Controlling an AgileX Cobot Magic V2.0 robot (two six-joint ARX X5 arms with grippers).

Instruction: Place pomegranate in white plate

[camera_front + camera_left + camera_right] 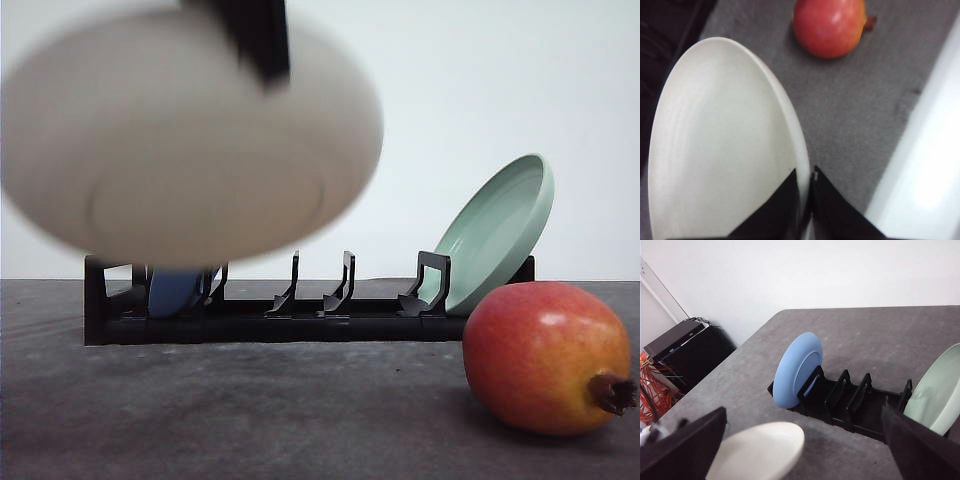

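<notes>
Left gripper (807,200) pinched on the rim of the white plate (725,145), held aloft and tilted, motion-blurred in the front view. Right gripper (805,450) spread wide, holding nothing, held back, facing the dish rack (850,402) with its blue plate (796,367) and pale green plate (935,392). Beyond the left fingertips, well apart from the plate, pomegranate (830,27) resting on the grey table (855,120), crown stub sideways. Likely firm, weighty, glossy and prone to rolling; best gripped across its round middle, clear of the stub.
</notes>
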